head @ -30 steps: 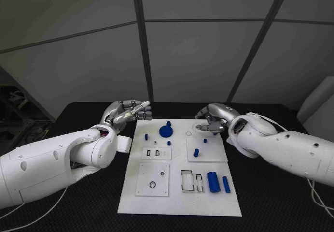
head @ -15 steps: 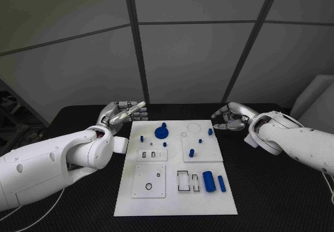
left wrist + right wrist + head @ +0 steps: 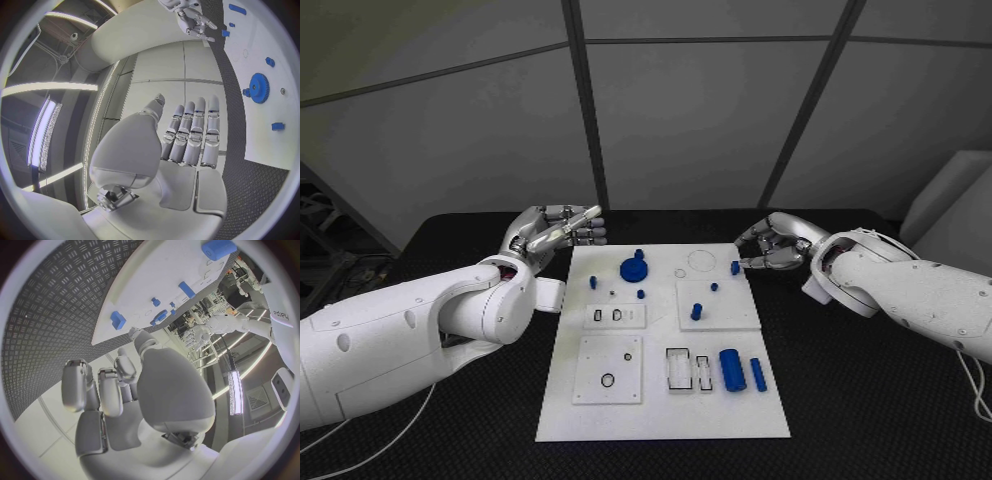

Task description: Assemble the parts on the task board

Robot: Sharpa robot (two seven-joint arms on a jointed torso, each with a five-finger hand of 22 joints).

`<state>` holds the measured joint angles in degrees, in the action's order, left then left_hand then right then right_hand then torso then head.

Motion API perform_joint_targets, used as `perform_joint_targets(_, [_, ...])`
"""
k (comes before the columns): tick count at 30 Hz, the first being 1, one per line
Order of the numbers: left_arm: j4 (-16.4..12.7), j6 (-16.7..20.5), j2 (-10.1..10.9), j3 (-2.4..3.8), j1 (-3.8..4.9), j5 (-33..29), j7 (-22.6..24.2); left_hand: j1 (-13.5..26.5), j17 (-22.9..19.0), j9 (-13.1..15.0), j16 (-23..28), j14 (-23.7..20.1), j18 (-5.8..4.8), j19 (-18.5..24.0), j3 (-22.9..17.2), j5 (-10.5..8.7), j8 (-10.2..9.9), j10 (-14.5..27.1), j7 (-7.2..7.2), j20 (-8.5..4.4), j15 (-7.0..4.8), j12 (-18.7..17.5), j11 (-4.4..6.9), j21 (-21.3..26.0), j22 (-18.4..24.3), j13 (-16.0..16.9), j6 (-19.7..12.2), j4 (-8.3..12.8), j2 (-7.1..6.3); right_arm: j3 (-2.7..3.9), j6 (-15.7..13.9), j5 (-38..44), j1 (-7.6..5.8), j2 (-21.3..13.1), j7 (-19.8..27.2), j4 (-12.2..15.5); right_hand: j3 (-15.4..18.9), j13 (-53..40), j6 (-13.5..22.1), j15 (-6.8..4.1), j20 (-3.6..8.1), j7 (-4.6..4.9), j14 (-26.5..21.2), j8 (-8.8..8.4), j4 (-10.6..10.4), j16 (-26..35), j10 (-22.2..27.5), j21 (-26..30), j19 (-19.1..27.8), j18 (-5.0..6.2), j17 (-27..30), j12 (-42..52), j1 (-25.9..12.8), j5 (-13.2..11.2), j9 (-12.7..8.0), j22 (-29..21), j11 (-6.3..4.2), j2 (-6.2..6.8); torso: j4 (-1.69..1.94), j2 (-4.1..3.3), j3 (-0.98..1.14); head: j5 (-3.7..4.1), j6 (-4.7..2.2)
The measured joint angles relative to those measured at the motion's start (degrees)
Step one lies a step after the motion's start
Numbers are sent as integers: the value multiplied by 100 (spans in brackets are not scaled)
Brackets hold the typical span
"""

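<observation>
Several parts (image 3: 733, 370) lie loose near the board's (image 3: 661, 420) near right corner (assembly looks barely begun), while left hand (image 3: 557, 232) and right hand (image 3: 769, 243) hover empty, fingers apart.

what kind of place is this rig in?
Probably a robotics lab test cell: a black table carrying a white task board with small blue parts, grey panelled walls behind, strip ceiling lights in the wrist views.
</observation>
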<state>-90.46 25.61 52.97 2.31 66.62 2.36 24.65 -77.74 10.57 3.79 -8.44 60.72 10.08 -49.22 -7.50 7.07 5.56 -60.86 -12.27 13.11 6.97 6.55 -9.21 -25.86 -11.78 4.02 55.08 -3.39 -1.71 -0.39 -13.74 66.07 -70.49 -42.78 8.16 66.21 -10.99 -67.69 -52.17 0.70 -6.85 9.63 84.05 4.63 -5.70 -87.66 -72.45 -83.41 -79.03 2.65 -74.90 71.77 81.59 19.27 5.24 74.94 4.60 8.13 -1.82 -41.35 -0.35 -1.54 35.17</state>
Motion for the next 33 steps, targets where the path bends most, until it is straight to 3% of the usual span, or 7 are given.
perform_joint_targets(12, [14, -12, -6, 0, -1, 0, -2, 0, 0, 0, 0, 0, 0, 0, 0, 0, 1, 0, 0, 0, 0, 0, 0, 0, 0, 0, 0, 0, 0, -2, 110, 159, 68, 70, -44, -86, 0, -21, 0, 0, 0, 0, 0, 0, 0, 0, 0, 0, 0, 0, -4, 0, 0, 20, 0, -1, 0, 0, 9, 3, 0, 47, 44])
perform_joint_targets(33, [30, -20, -19, 0, -2, 7, -6, 0, 8, 0, 0, 0, 0, 0, 0, 0, 3, 1, 0, 0, 0, 0, -1, 0, 0, -1, 0, 0, 0, -3, 212, 327, 181, 254, -146, -280, 15, -86, -155, 1, -22, 30, 0, 67, -15, 0, -22, 0, -22, 1, -3, 33, -1, 53, 13, -2, 22, -62, 9, 7, 2, 30, 90])
